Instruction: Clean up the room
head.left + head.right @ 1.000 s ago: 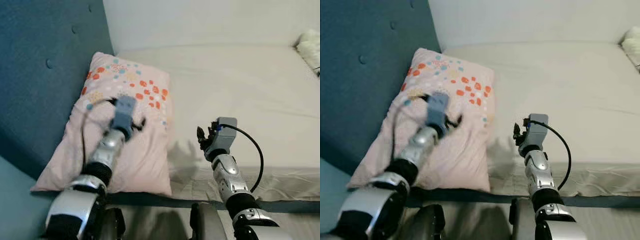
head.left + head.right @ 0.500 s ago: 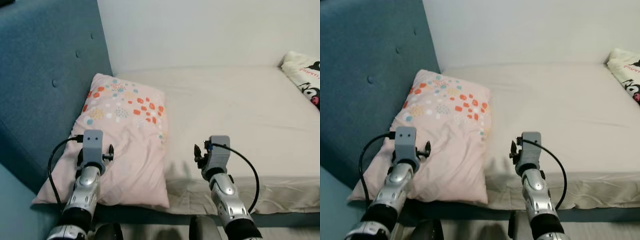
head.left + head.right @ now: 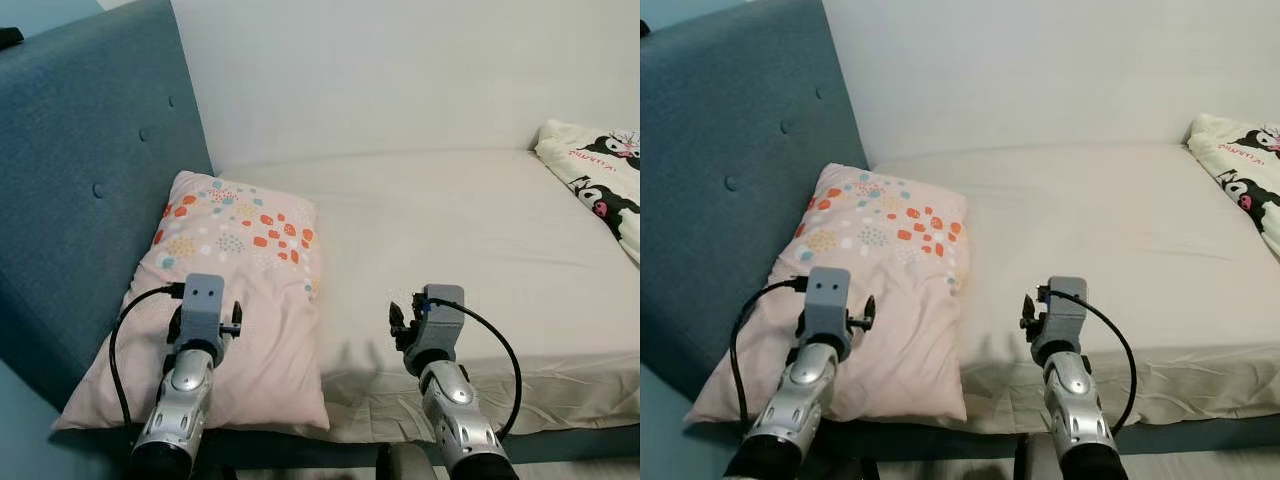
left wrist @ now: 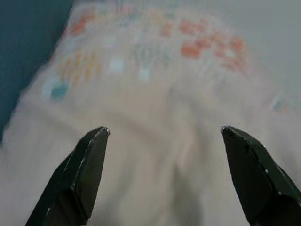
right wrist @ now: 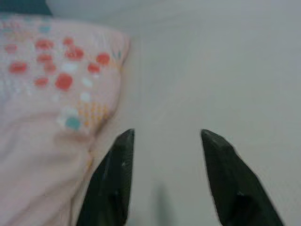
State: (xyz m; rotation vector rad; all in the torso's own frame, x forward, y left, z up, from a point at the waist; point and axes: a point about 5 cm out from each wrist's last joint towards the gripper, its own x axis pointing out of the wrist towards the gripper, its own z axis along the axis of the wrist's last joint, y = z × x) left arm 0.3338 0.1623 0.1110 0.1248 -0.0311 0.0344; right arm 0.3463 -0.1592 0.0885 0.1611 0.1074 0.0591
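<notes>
Nearest the camera, two silver arms reaching forward over the front edge of a bed, both empty-handed. On the left, the left gripper (image 4: 162, 141) poised above the lower half of a pink pillow (image 3: 225, 300), black fingers (image 4: 80, 174) spread wide with nothing between them and the fabric blurred beneath. On the right, the right gripper (image 5: 167, 155) hovering over bare beige sheet just beside the pillow's right edge, fingers also apart and holding nothing. Beneath both, the bed (image 3: 480, 260) with its sheet smooth across the middle and slightly rumpled along the near edge. Resting at the left end of the mattress, the pillow itself, patterned with red, orange and teal spots, lying roughly flat with its left side along a padded teal headboard (image 3: 90, 180). Farther right, at the distant edge of the mattress, a white pillow printed with black cartoon figures (image 3: 600, 170), lying flat and only partly in view. Beyond everything, a plain pale wall (image 3: 380, 70). Judged by the layout: pillow apparently already placed at the head of the bed, so that part of tidying looking finished, with neither gripper engaged. Likely remaining: straightening the wrinkled sheet at the near edge and dealing with the white pillow at the far right; anything else in the room impossible to assess from here.
</notes>
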